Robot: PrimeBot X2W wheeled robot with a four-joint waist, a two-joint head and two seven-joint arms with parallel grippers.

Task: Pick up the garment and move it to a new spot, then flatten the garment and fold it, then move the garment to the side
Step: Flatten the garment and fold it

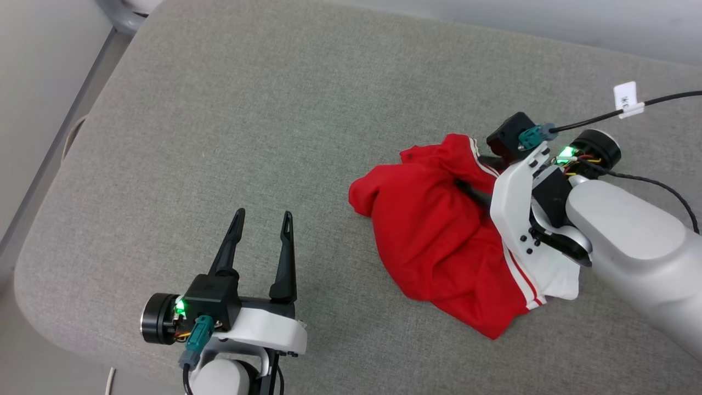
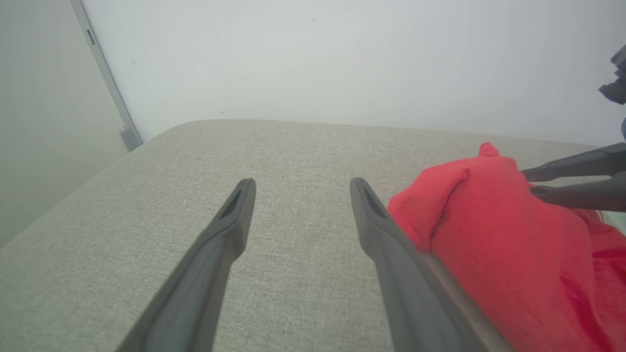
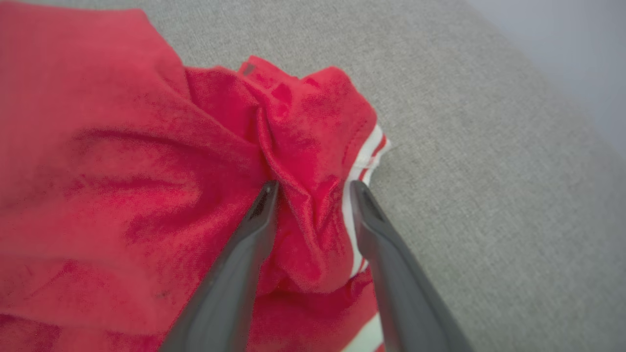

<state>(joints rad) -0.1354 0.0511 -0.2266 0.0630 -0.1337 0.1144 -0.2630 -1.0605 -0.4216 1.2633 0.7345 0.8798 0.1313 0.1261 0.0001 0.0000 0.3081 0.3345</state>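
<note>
Red T-shirt (image 1: 439,236) heaped on grey cushion (image 1: 247,109), right of centre; right gripper (image 3: 314,187) jaws apart astride a fold by the striped trim (image 3: 364,156); left gripper (image 1: 263,215) spread wide, empty, clear of the cloth; likely flattening next: needs opposite edges gripped

- One red T-shirt (image 1: 439,236) with white sleeves.
- Two grippers: left gripper (image 1: 263,215), right gripper (image 3: 315,187).
- Four dark fingers (image 1: 285,258), two per gripper.
- One grey cushion (image 1: 274,109).
- Two green lights (image 1: 179,306), one at each wrist.
- Two teal connectors (image 1: 198,332).
- One white tag (image 1: 626,97) on one black cable (image 1: 592,119).
</note>
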